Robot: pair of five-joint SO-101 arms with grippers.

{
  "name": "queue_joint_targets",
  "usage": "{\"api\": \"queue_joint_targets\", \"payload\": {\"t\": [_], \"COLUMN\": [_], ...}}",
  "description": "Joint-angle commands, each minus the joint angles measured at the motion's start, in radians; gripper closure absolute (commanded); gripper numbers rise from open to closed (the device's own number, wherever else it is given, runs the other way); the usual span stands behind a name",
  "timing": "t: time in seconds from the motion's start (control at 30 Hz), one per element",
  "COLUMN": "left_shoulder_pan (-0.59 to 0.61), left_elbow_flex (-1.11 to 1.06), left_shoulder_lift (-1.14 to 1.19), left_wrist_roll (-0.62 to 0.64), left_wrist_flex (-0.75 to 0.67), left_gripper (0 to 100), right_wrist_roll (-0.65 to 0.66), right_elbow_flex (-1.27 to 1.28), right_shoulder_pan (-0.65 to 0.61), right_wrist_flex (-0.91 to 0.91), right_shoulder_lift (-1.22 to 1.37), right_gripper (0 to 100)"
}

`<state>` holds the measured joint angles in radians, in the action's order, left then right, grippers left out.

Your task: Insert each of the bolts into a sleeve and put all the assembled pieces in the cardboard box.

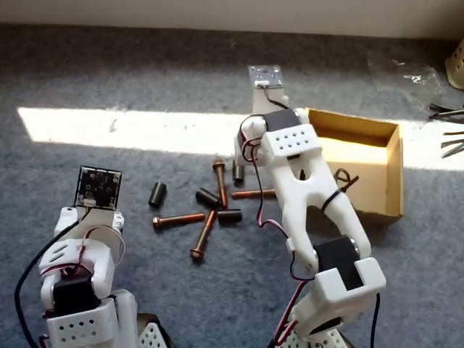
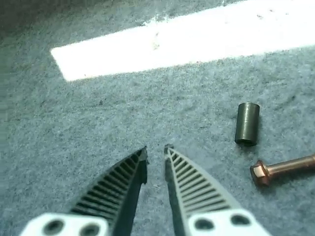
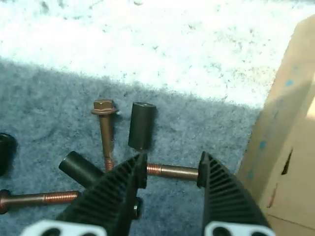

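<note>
Right pincer [image 3: 172, 162], spread open, hovers empty above a bolt [image 3: 173, 171] lying on the carpet.

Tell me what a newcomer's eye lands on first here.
The scatter of copper bolts and black sleeves on the grey carpet, mid-scene. Next, the open cardboard box to their right in the high view, and the right gripper open and empty above the table near it.
</note>
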<state>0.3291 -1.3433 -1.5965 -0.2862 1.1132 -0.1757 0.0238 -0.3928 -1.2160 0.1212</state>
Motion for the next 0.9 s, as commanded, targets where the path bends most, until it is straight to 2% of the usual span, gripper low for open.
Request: {"api": "queue_joint_targets", "payload": {"t": [0.0,0.23,0.43,0.67,0.87], "left_shoulder_pan": [-0.048,-0.183,-0.150,-0.004,0.013], "left_elbow_flex": [0.065,0.193,0.213,0.196,0.168], "left_shoulder_lift": [0.102,0.472,0.694,0.704,0.645], "left_wrist_roll": [0.074,0.163,0.226,0.229,0.229], "left_wrist_flex": [-0.066,-0.114,-0.242,-0.256,-0.258], "left_gripper": [93,93,93,92,92], "right_wrist_roll": [-0.029,-0.032,-0.035,-0.035,-0.034], "right_elbow_flex": [-0.056,-0.051,-0.056,-0.056,-0.050], "right_shoulder_pan": [-0.042,-0.070,-0.104,-0.104,-0.104], "right_wrist_flex": [-0.036,-0.042,-0.064,-0.030,0.035], "right_shoulder_lift": [-0.015,-0.016,-0.015,-0.010,-0.001], "right_gripper": [83.6,83.6,83.6,83.6,83.6]}}
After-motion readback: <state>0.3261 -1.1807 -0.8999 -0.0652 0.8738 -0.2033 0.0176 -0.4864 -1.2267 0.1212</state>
